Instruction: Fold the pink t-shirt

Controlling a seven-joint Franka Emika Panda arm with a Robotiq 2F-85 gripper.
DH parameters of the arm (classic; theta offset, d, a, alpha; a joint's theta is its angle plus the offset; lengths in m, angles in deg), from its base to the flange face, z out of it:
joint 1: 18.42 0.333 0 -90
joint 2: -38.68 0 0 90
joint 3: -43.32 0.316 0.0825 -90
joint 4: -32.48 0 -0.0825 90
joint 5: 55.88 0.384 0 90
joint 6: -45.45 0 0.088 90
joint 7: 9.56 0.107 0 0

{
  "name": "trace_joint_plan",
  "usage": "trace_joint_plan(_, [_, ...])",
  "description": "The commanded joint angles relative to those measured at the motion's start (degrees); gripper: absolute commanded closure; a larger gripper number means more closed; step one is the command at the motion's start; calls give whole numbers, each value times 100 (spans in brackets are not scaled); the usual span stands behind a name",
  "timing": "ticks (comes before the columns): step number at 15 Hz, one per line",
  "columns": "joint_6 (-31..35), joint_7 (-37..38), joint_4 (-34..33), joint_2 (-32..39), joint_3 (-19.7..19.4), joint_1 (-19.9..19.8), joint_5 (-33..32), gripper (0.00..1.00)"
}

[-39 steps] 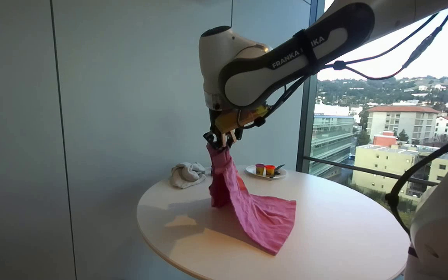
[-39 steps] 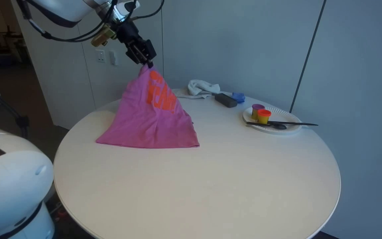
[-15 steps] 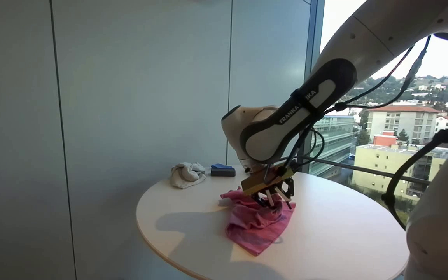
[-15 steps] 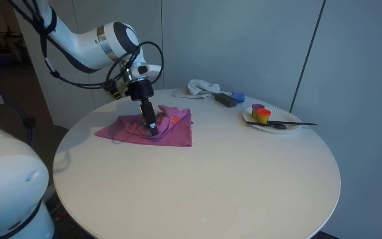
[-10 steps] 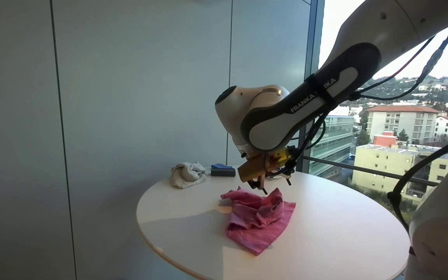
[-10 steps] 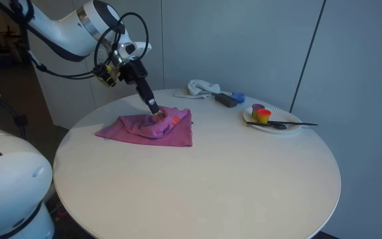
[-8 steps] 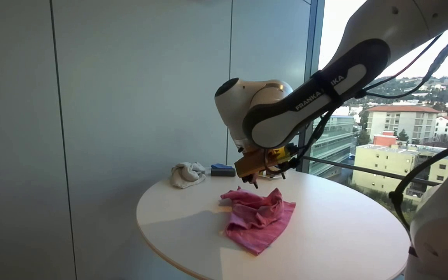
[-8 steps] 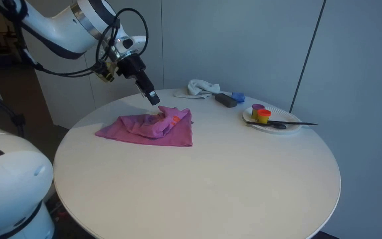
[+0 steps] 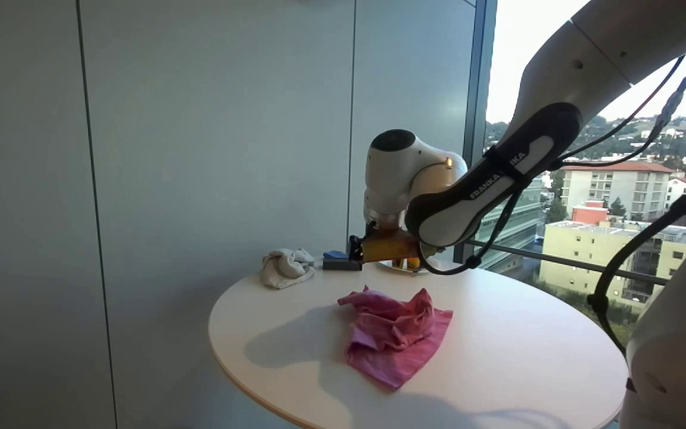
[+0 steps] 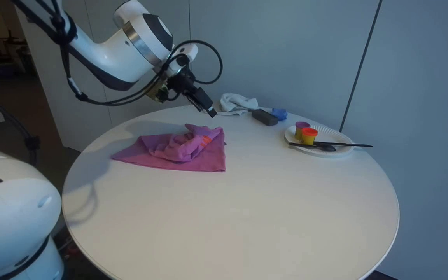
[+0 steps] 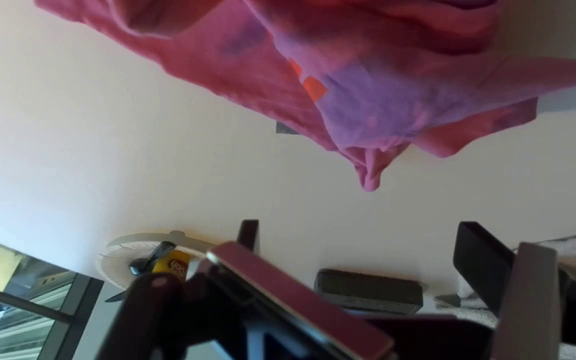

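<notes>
While the claw [image 11: 359,230] hangs at a slant over the desk [image 10: 266,217], its fingers [image 11: 483,265] stand wide apart in the wrist view, with nothing held between them. In an exterior view those fingers are hidden behind a yellow-brown casing [image 9: 387,249] on the arm [image 9: 474,190]. The pink t-shirt [image 10: 177,151] lies on the desk, apart from the claw. Its hem is spread flat, and the rest is bunched in a loose heap on top, with a scrap of orange print [image 10: 206,139] showing among the folds. As the wrist view shows, one twisted fold points toward the gap between the fingers. A small dark piece [image 11: 285,129] peeks out from under the garment's edge; I cannot tell what it is.

Near the wall [image 10: 286,50], a grey-white cloth [image 10: 239,103] sits crumpled near a dark block [image 10: 265,117], and a blue thing [image 10: 279,113] lies just beside that block, too small to make out. Further along the edge stands a white paper plate [image 10: 328,134]. It carries two small yellow tubs [image 10: 308,140], one with a purple lid [image 10: 303,124] and one with a red-orange lid [image 10: 309,132], plus a black spoon [image 10: 327,148] and a thin black utensil [image 10: 352,144] whose end reaches past the rim.
</notes>
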Motion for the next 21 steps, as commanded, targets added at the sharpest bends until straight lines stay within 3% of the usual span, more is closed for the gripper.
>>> trace_joint_plan(1, [1615, -647, -228, 907, -671, 76, 406, 0])
trace_joint_plan(3, [2321, -1420, -210, 1398, -976, 330, 1196, 0])
trace_joint_plan(6, [2487, -2610, -106, 1939, -1114, 784, 2653, 0])
trace_joint_plan(7, [2355, -2949, -54, 1984, -1011, 882, 3152, 25])
trace_joint_plan(8, [1994, -3406, -195, 1939, -502, 479, 3629, 26])
trace_joint_plan(9, [1817, -3500, -311, 1936, -740, 765, 3766, 34])
trace_joint_plan(13, [885, -2987, -746, 1777, -723, 681, 2853, 63])
trace_joint_plan(14, [708, -2965, -787, 1700, -433, 411, 2736, 73])
trace_joint_plan(17, [393, -2903, -801, 1410, -245, 275, 2509, 93])
trace_joint_plan(19, [258, -2881, -732, 1159, -127, 154, 2393, 99])
trace_joint_plan(21, [122, -2758, -614, 766, 12, 13, 2153, 96])
